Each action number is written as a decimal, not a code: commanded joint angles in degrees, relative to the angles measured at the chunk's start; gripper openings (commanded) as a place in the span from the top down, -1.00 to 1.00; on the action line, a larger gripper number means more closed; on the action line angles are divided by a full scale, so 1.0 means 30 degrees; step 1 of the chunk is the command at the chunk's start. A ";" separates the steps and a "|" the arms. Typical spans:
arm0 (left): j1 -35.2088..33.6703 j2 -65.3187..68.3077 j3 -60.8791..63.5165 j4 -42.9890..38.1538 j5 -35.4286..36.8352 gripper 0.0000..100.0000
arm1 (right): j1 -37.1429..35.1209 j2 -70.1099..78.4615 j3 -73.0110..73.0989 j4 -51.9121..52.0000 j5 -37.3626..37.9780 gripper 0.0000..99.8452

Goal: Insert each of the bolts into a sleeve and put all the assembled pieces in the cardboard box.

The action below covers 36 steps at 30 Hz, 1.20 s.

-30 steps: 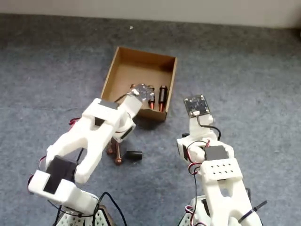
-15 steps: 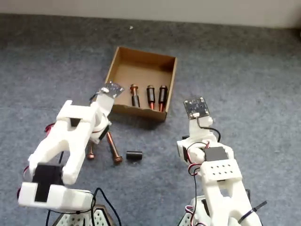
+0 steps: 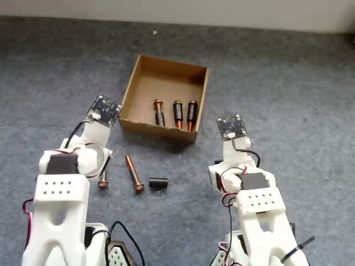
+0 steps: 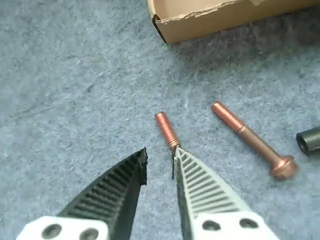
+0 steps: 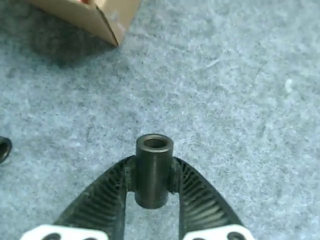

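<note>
Looking down, the high view lays out the grey-carpeted desk (image 3: pixel 288 83). The cardboard box (image 3: pixel 166 77) stands beyond both arms, and three assembled pieces (image 3: pixel 178 113) lie side by side in its near half, each a copper bolt in a dark sleeve. In front of the box lie the inner bolt (image 3: pixel 133 173) and, just beside its head, the loose sleeve (image 3: pixel 158 183). The outer bolt (image 3: pixel 104 178) lies partly under the left arm (image 3: pixel 61 188). A small circuit board tops each wrist, and any marking on them is too small to read.

The left wrist view adds the detail at that arm's tip. The left end effector (image 4: pixel 159 152) has its jaws a little apart and holds nothing. Its pale fingertip covers one end of the outer bolt (image 4: pixel 166 131), and whether they touch cannot be told. The same view shows the flanged head of the inner bolt (image 4: pixel 247 140), the loose sleeve (image 4: pixel 310 140) at the edge, and a torn corner of the box (image 4: pixel 200 22).

The right wrist view shows what sits beneath the right arm (image 3: pixel 244 177) in the high view. The right end effector (image 5: pixel 153 172) is closed around the held sleeve (image 5: pixel 152 190), which stands upright with its bore facing the camera, above bare carpet near a box corner (image 5: pixel 100 15).
</note>
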 commanded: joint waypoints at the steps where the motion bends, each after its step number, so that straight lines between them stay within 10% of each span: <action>1: -0.0747 -0.1128 -0.2388 0.2549 -0.0264 0.75 | 0.0073 -0.0630 -0.0278 -0.0366 0.0000 0.99; 16: -0.5114 0.7282 -0.4791 0.4249 -0.4864 0.76 | 0.0044 -0.0630 -0.0278 -0.0366 0.0000 0.99; 22: -0.4996 0.9744 -0.2652 0.1084 -0.5333 0.76 | 0.0044 -0.0630 -0.0278 -0.0366 0.0000 0.99; 36: 0.3502 0.8777 -0.0015 0.0234 -0.1436 0.76 | 0.0044 -0.0601 -0.0249 -0.0366 0.0674 0.99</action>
